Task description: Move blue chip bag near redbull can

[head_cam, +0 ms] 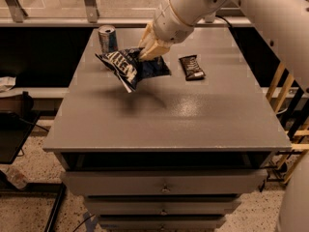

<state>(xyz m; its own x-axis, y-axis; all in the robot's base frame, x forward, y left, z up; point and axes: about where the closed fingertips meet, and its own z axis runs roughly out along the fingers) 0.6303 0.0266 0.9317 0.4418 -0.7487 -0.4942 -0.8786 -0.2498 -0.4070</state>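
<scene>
The blue chip bag point(126, 67), dark blue with white lettering, hangs in the air above the grey table point(169, 115), casting a shadow below it. My gripper point(148, 49) is shut on the bag's upper right edge and holds it lifted. The redbull can point(107, 38), slim, silver and blue, stands upright at the table's far left, just behind and left of the bag. The bag's left tip is close to the can and partly overlaps its base in this view.
A small black-brown snack bar wrapper point(191, 66) lies flat on the table right of the bag. Drawers point(164, 185) sit under the tabletop. A wooden frame point(289, 110) stands at the right. A glass railing runs behind the table.
</scene>
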